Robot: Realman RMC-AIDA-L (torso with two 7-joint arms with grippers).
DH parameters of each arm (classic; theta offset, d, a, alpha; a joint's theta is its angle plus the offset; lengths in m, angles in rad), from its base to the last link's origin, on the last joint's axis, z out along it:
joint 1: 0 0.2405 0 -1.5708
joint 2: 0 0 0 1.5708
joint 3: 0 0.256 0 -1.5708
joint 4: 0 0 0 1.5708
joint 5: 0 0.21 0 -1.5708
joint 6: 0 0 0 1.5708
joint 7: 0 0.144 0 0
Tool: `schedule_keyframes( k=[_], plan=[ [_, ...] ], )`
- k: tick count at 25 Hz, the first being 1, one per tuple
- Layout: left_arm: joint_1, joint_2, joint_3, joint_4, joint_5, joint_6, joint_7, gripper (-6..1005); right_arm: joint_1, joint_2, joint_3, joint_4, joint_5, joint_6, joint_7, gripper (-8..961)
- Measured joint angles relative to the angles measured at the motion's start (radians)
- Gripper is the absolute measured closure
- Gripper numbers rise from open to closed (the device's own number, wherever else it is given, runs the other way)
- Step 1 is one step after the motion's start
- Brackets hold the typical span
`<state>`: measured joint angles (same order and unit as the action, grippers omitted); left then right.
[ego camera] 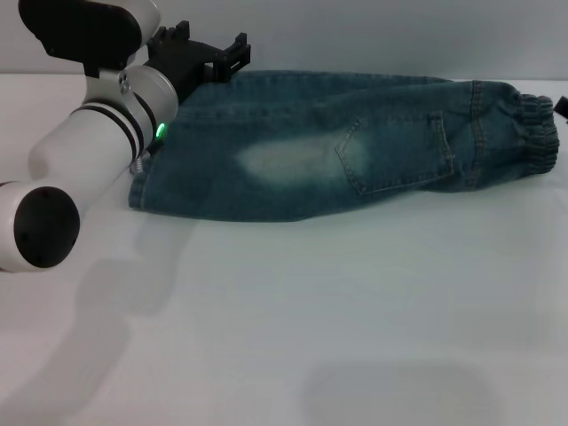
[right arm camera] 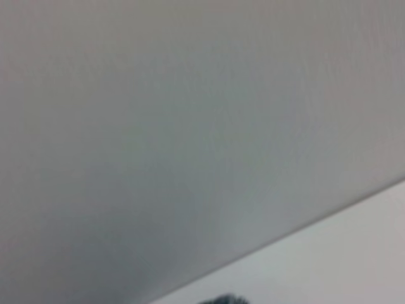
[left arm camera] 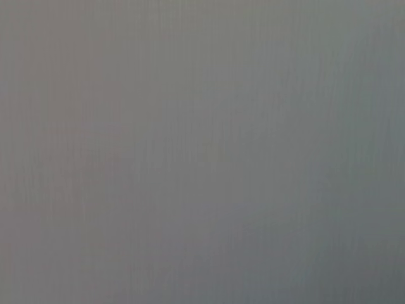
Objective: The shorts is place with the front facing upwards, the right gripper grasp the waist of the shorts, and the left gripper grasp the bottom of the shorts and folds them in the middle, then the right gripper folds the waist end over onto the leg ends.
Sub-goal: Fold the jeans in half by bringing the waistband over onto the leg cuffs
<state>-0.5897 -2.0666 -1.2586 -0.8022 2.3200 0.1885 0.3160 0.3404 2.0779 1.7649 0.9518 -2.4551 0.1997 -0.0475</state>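
The blue denim shorts (ego camera: 337, 151) lie folded lengthwise across the white table, one faded oval patch facing up. The puckered waist (ego camera: 537, 138) is at the right. The bottom of the shorts (ego camera: 146, 186), the leg ends, is at the left, partly hidden by my left arm. My left gripper (ego camera: 211, 40) hovers over the far edge of the shorts near the hem end. Its fingers are spread and hold nothing. A black bit of my right gripper (ego camera: 562, 105) shows at the frame edge, beside the waist. The left wrist view shows only grey surface; the right also shows white table and a bit of dark cloth.
My thick white left arm (ego camera: 80, 169) slants in from the near left, covering the hem corner. The white table (ego camera: 311, 319) stretches wide in front of the shorts. A grey wall stands behind.
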Motion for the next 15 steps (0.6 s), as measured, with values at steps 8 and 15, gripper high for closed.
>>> schedule_keyframes(
  k=[8,15],
  plan=[
    [-0.002,0.0,0.007,0.004,0.0,0.0,0.0,139,0.014,-0.001,-0.027,-0.036,0.038,0.001,-0.003,409],
    [-0.002,0.0,0.016,0.003,-0.003,0.0,0.0,139,0.036,-0.003,-0.035,-0.065,0.045,0.005,0.0,424]
  ],
)
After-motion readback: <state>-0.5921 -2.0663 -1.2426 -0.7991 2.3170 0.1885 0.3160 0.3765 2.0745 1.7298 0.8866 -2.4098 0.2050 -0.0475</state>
